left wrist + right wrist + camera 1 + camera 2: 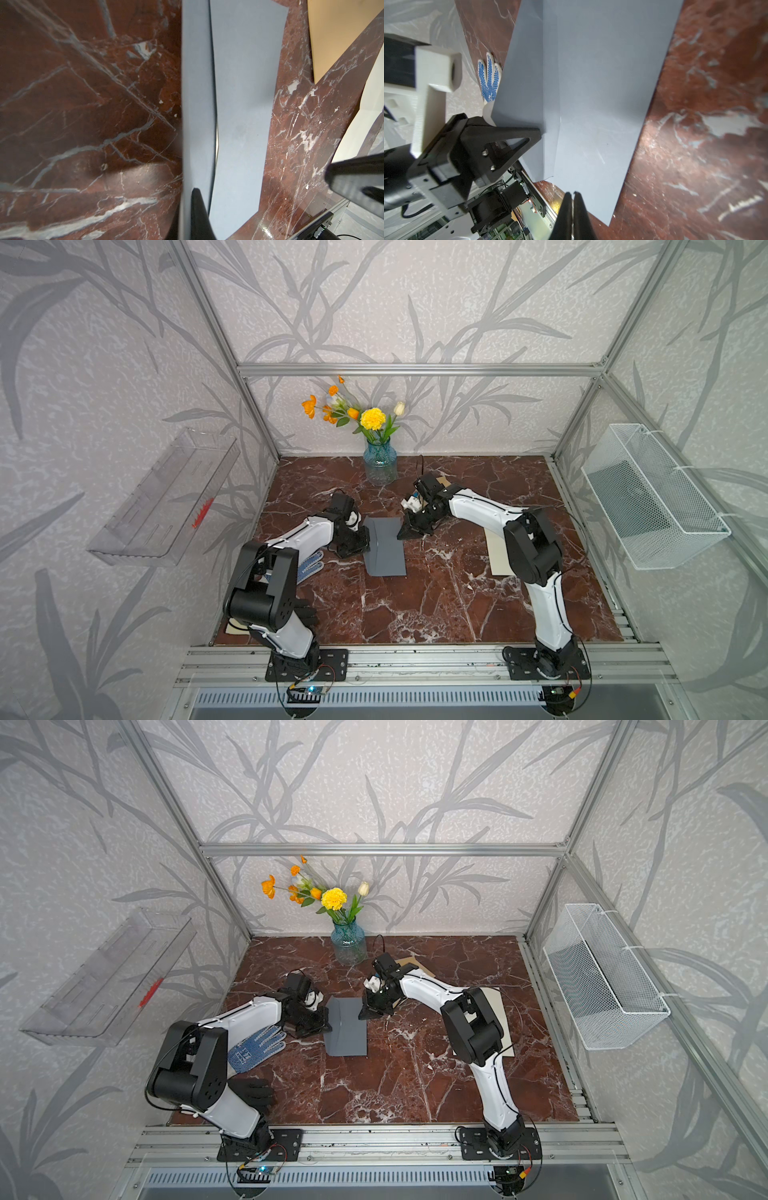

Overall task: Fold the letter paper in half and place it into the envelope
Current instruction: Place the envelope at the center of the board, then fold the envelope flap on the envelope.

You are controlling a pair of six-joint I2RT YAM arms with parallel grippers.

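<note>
Peeking from under the right arm (482,508), a half-hidden cream sheet (498,558).

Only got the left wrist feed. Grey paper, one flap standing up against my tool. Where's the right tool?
Observer: The right tool is at the grey paper's far right corner, shut. I cannot tell whether it pinches the edge.
Operator: Anything standing behind the paper?
Observer: A blue glass vase of flowers stands at the back of the table, beyond the paper and apart from it.
Operator: Clutter on the left side?
Observer: A blue-dotted glove lies flat beside the left arm, left of the paper and not touching it.
</note>
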